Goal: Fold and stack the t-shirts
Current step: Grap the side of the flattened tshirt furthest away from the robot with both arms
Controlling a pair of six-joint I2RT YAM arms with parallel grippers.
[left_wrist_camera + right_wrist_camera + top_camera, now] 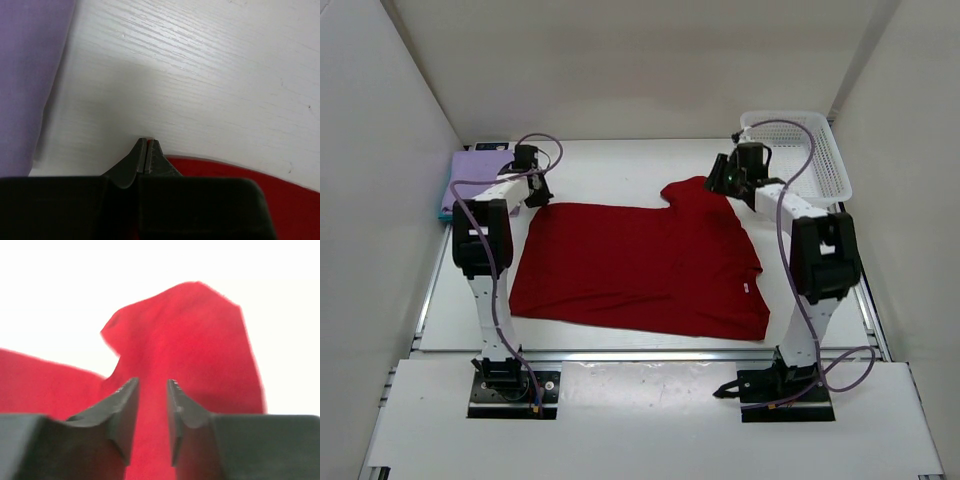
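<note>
A red t-shirt [640, 270] lies spread flat across the middle of the table. My left gripper [533, 192] is at its far left corner; in the left wrist view the jaws [149, 141] are pressed together with a sliver of red cloth pinched at the tips, and more of the red t-shirt [280, 190] shows beside them. My right gripper [718, 183] hovers over the far right sleeve, its fingers [152, 382] apart with the red t-shirt [190, 340] showing through the gap. A folded lavender t-shirt [480, 165] [25, 75] sits far left on a teal-blue one [444, 208].
A white mesh basket [825, 170] stands at the far right corner, just behind the right arm. White walls close in the table on the left, right and back. Bare tabletop [200, 75] lies between the folded stack and the red shirt.
</note>
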